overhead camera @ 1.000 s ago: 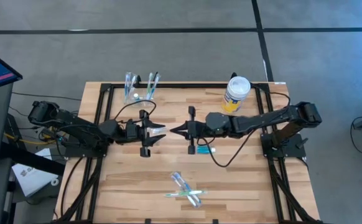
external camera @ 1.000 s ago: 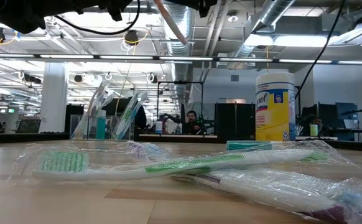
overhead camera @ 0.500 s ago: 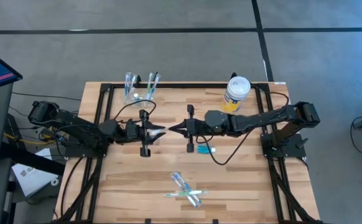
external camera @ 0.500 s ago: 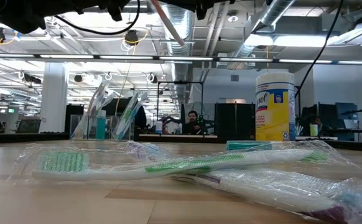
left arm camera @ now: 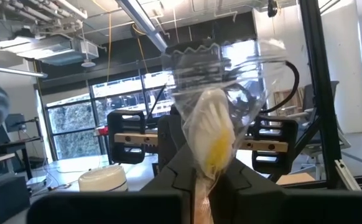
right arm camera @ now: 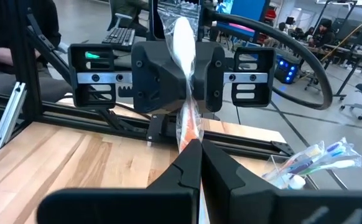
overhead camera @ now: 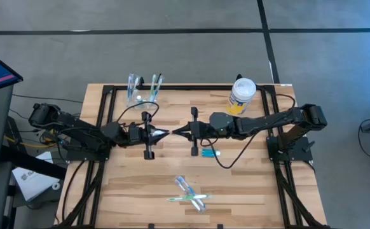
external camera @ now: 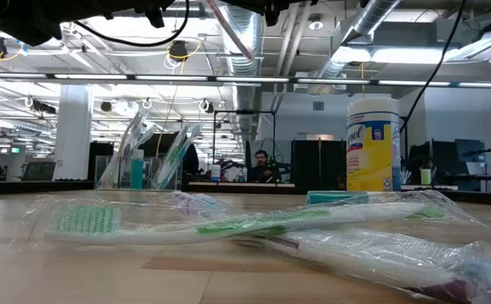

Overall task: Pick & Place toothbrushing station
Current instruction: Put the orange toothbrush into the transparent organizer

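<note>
A wrapped orange-and-white toothbrush (right arm camera: 186,74) is gripped between the closed left end effector (overhead camera: 161,134) and the closed right end effector (overhead camera: 175,133), above mid-worktop. A clear cup (overhead camera: 134,95) with toothbrushes stands at the far edge. Wrapped toothbrushes (overhead camera: 190,193) lie near the front edge. A teal-blue tube (overhead camera: 209,152) lies just beside the right arm.

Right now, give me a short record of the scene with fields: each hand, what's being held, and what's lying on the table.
left hand: shut on wrapped toothbrush, mid-table, raised
right hand: shut on wrapped toothbrush, facing the left hand
wrapped toothbrush: orange handle, white head, clear wrapper, gripped by both hands at once
clear cup with toothbrushes: far left part of table
yellow-labelled wipes jar: far right part of table
teal tube: on table below right arm
loose wrapped toothbrushes: near edge, centre
</note>
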Controlling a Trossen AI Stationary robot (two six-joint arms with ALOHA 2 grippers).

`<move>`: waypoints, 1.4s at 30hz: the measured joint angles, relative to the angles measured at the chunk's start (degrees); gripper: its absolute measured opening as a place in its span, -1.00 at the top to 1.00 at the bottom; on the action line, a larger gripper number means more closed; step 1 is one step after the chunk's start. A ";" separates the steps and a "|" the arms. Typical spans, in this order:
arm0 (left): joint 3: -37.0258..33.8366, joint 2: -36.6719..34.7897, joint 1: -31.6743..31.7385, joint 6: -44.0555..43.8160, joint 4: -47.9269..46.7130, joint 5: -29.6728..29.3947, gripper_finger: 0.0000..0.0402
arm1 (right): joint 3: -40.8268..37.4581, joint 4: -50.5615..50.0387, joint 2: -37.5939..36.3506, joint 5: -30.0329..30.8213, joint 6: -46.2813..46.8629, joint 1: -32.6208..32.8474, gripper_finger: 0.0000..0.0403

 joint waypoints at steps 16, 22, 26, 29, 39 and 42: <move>-0.02 -1.57 0.18 -0.07 -5.80 -4.74 0.97 | 0.00 -1.10 -0.17 -0.85 -1.40 -0.78 0.38; -0.02 -7.86 1.95 -1.05 -16.49 -9.69 0.97 | 0.00 -1.53 -0.17 -0.86 -0.73 -0.74 0.38; -0.02 -11.30 5.45 -4.47 -23.55 -10.34 0.97 | 0.00 -1.51 -0.17 -0.86 -0.03 -0.76 0.42; -0.01 -12.44 9.09 -7.13 -27.75 -10.34 0.97 | 0.00 -1.51 -0.17 -0.86 0.10 -0.74 0.44; 0.00 -12.64 22.46 -13.23 -36.61 -10.32 0.97 | 0.00 -2.18 -0.17 -1.04 0.34 0.21 0.44; 0.00 -12.63 25.60 -13.47 -37.49 -10.26 0.97 | 0.00 -3.17 -0.17 -1.08 1.37 0.57 0.44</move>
